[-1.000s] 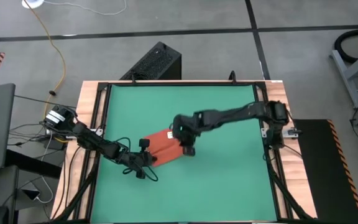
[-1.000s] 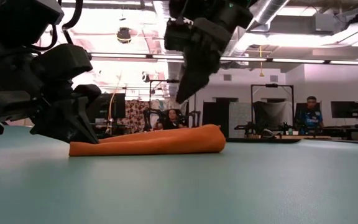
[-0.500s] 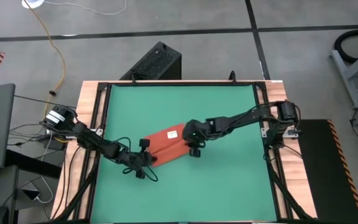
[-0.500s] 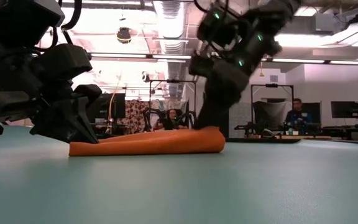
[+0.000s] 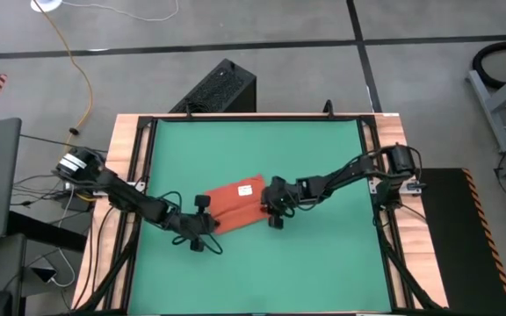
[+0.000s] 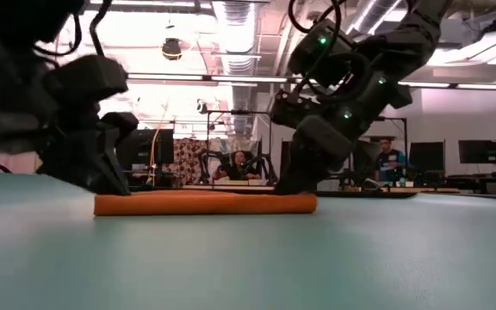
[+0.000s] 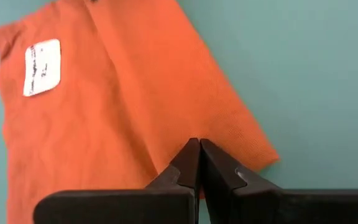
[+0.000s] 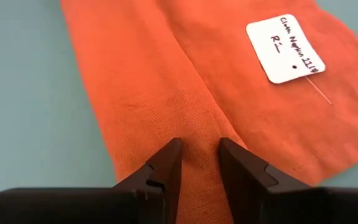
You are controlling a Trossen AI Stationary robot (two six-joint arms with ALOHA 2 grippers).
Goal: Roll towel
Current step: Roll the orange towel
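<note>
Orange towel point(image 5: 234, 203) lies flat between both grippers, long axis arm to arm. Left gripper point(image 7: 199, 163) clenched on one end; right gripper point(image 8: 197, 163) parted over the other.

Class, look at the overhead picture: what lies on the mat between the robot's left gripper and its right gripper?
The towel lies flat on the green mat, spanning the gap from the left gripper to the right gripper, clearest in the high view.
</note>
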